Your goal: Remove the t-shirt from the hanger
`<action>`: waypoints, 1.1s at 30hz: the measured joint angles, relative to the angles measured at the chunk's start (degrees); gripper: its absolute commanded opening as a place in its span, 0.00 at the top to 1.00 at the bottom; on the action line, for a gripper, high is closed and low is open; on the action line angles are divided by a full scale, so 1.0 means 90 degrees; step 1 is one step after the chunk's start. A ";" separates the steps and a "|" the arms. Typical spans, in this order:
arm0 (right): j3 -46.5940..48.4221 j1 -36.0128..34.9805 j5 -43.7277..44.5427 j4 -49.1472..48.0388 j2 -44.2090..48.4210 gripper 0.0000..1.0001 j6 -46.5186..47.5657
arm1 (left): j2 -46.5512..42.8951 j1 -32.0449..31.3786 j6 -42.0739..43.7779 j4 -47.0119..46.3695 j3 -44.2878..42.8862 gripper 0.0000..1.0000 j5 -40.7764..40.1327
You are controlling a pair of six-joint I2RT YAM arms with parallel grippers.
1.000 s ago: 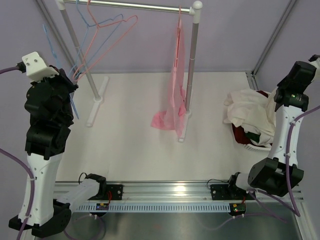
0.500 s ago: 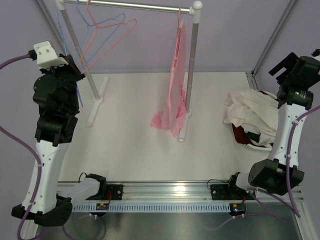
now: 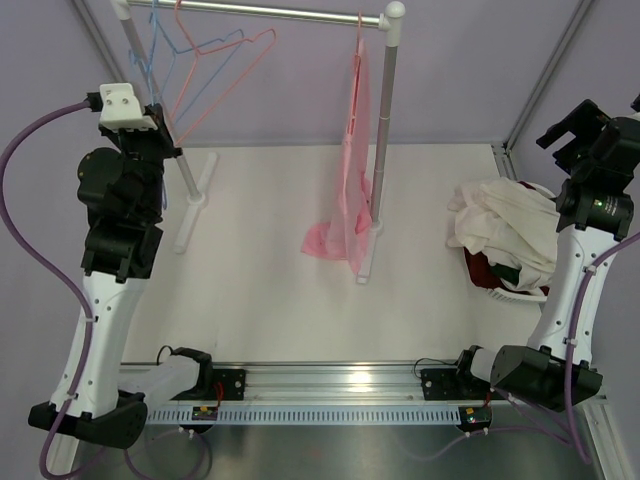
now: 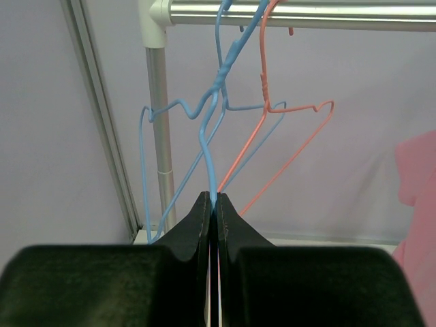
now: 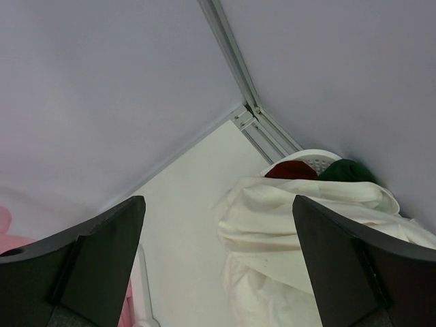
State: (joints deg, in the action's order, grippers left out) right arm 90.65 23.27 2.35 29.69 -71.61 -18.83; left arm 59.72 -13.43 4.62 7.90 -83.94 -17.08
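A pink t-shirt (image 3: 350,170) hangs on a pink hanger hook (image 3: 359,20) at the right end of the rail (image 3: 270,12), its hem bunched on the table; its edge (image 4: 417,204) shows in the left wrist view. My left gripper (image 3: 158,120) (image 4: 212,197) is up at the rail's left end, shut on the wire of a bare blue hanger (image 4: 212,129) whose hook reaches the rail. My right gripper (image 3: 572,125) (image 5: 218,259) is open and empty, high above a white t-shirt (image 3: 505,225) (image 5: 306,225).
The white t-shirt is heaped over a white basket (image 3: 495,285) (image 5: 317,159) with red and green clothes at the right wall. A bare pink hanger (image 3: 225,75) (image 4: 286,146) and another blue one hang at the left. The rack's posts (image 3: 385,130) stand on white feet.
My left arm has carried the blue hanger over to the rail. My right gripper has opened and lifted away from the white t-shirt on the basket.
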 measured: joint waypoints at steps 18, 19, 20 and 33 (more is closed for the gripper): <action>-0.0068 -0.0049 -0.0707 -0.0129 0.0029 0.01 -0.0058 | -0.2101 0.0044 0.0440 0.0226 -0.0143 1.00 -0.0102; -0.0068 -0.0083 -0.0712 -0.0129 0.0029 0.01 -0.0058 | -0.2154 0.0046 0.0440 0.0202 -0.0165 1.00 -0.0007; -0.0068 -0.0114 -0.0716 -0.0129 0.0029 0.01 -0.0058 | -0.2178 0.0046 0.0435 0.0189 -0.0194 1.00 0.0126; -0.0061 -0.0391 -0.0731 -0.0119 0.0029 0.01 -0.0049 | -0.1435 0.0049 -0.0223 0.0962 -0.0644 1.00 0.3228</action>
State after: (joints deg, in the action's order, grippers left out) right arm 90.11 19.75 -4.23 28.62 -71.35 -19.27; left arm 46.81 -12.99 2.61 16.56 -89.73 11.97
